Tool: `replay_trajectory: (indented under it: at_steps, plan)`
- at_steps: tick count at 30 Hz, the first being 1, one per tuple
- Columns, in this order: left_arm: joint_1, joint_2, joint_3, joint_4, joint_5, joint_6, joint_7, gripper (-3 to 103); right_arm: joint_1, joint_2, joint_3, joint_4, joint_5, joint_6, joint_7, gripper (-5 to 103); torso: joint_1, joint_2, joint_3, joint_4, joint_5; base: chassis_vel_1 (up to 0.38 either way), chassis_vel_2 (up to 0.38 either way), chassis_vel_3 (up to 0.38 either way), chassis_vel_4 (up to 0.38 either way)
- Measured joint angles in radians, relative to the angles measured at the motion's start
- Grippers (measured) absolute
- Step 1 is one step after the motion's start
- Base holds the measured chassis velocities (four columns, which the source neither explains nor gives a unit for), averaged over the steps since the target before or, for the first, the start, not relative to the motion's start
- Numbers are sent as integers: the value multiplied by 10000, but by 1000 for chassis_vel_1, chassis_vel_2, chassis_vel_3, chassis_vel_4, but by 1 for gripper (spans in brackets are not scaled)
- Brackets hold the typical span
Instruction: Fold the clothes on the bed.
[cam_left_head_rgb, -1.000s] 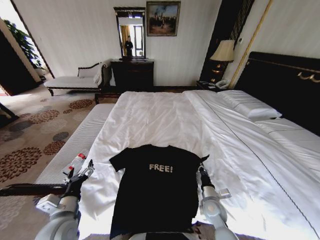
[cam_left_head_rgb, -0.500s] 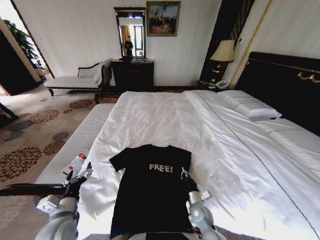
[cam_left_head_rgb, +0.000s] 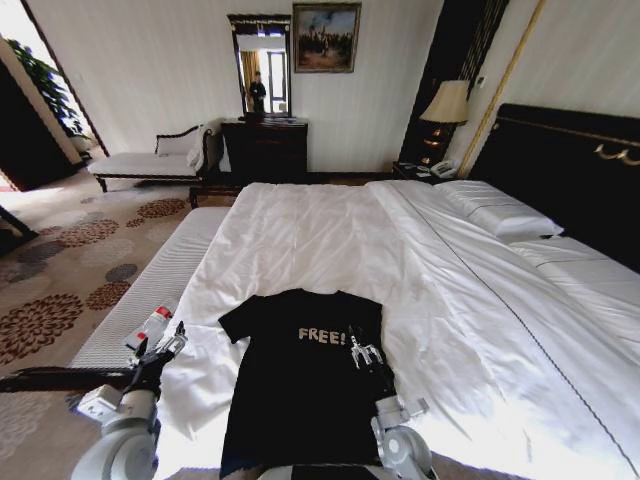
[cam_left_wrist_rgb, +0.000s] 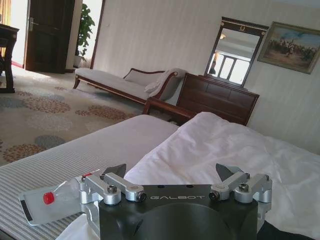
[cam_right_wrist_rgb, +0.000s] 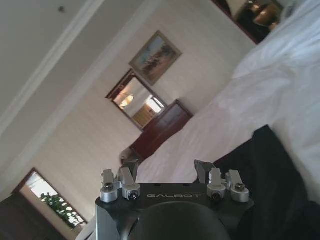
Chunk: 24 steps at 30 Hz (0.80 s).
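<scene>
The black T-shirt (cam_left_head_rgb: 300, 385) with white "FREE!" lettering lies face up near the foot of the bed (cam_left_head_rgb: 320, 230); its right edge runs straight, with the right sleeve tucked in, and the left sleeve is spread out. My right gripper (cam_left_head_rgb: 362, 352) hovers open over the shirt's right chest, just beside the lettering, holding nothing. In the right wrist view the right gripper (cam_right_wrist_rgb: 166, 172) stands open above the black shirt (cam_right_wrist_rgb: 265, 170). My left gripper (cam_left_head_rgb: 165, 345) is open, off the shirt's left side at the bed's edge; the left wrist view shows the same gripper (cam_left_wrist_rgb: 170, 176) with nothing in it.
A striped white bench (cam_left_head_rgb: 150, 290) runs along the bed's left side, with a clear red-capped bottle (cam_left_head_rgb: 150, 327) lying on it beside my left gripper. Pillows (cam_left_head_rgb: 500, 212) and the dark headboard (cam_left_head_rgb: 570, 170) are at the right. A dresser (cam_left_head_rgb: 265, 148) and chaise (cam_left_head_rgb: 150, 162) stand far back.
My right gripper has swung from the shirt's right edge inward over the chest. The right sleeve that stuck out now lies folded in. The left arm has stayed put.
</scene>
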Motion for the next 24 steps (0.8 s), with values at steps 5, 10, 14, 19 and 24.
replay_trajectory:
  at_steps: [5,10,14,19,24]
  plan:
    - [44,274,-493,-645,-993,-69,254,100,112,-143,191,771,965,-869,2540,79,1,0,1,0,-2,0,0,0,0]
    - [-575,742,-1020,-2146,-4485,523,-212,100,80,-268,253,1690,1556,-1346,3757,95,-1,1,0,-2,6,0,0,0,0]
    - [-969,959,-1078,-2265,-5284,790,-375,100,-83,-366,250,2322,1690,-1506,3839,100,1,-1,0,-5,-1,0,0,0,0]
    - [-828,571,-796,-2272,-5166,941,-348,100,-479,-819,131,3198,3062,-2292,4066,100,0,0,0,-1,-1,0,0,0,0]
    - [-824,350,-806,-2253,-5352,946,-556,100,-41,-1060,-60,2841,3585,-2855,4423,100,-1,0,0,1,0,0,0,0,0]
